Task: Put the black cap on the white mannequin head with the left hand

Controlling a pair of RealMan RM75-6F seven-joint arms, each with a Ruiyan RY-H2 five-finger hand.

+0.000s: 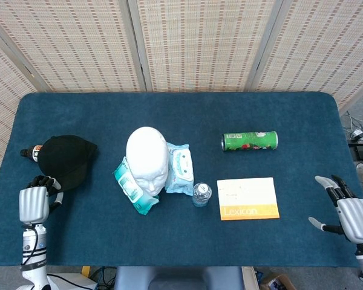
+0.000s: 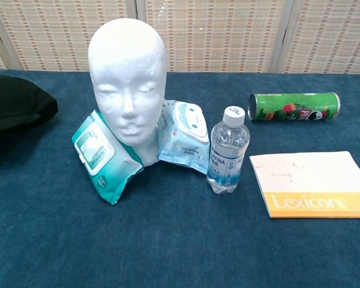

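Note:
The black cap (image 1: 63, 160) lies bunched at the table's left side, and only its right part (image 2: 15, 105) shows in the chest view. My left hand (image 1: 34, 202) sits at the cap's near-left edge, with its fingers (image 1: 43, 180) curled onto the fabric. The white mannequin head (image 1: 147, 158) stands upright mid-table, facing me (image 2: 127, 84), well to the right of the cap. My right hand (image 1: 351, 216) hovers at the table's near right corner with fingers spread and nothing in it. Neither hand appears in the chest view.
Two wet-wipe packs (image 2: 102, 156) (image 2: 183, 135) lean on the head's base. A water bottle (image 2: 228, 150) stands beside them, then a Lexicon book (image 2: 312, 183) and a green can (image 2: 294, 107) lying down. A dark bottle (image 1: 29, 153) pokes out at the cap's left side.

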